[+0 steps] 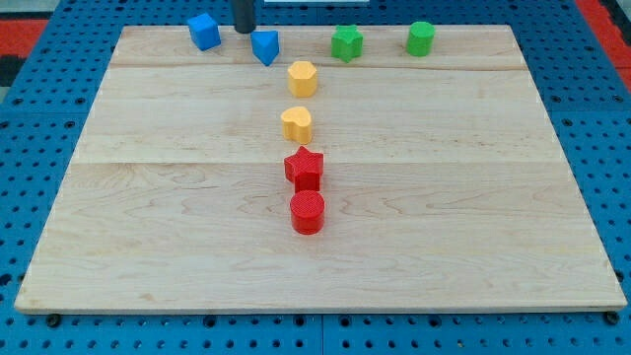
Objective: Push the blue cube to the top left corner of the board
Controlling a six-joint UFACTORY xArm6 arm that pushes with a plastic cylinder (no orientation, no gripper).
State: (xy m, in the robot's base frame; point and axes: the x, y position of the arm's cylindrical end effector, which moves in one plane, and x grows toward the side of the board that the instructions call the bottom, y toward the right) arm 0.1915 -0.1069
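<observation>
The blue cube (204,31) sits near the view's top edge of the wooden board (148,217), left of centre and some way right of the top left corner. My tip (243,30) is at the top edge, between the blue cube on its left and a blue wedge-shaped block (265,46) just to its lower right. The tip stands a small gap away from the cube.
A green star-like block (346,43) and a green cylinder-like block (421,37) lie along the top right. A yellow hexagonal block (302,78), a yellow heart (297,124), a red star (304,168) and a red cylinder (307,212) form a column down the middle.
</observation>
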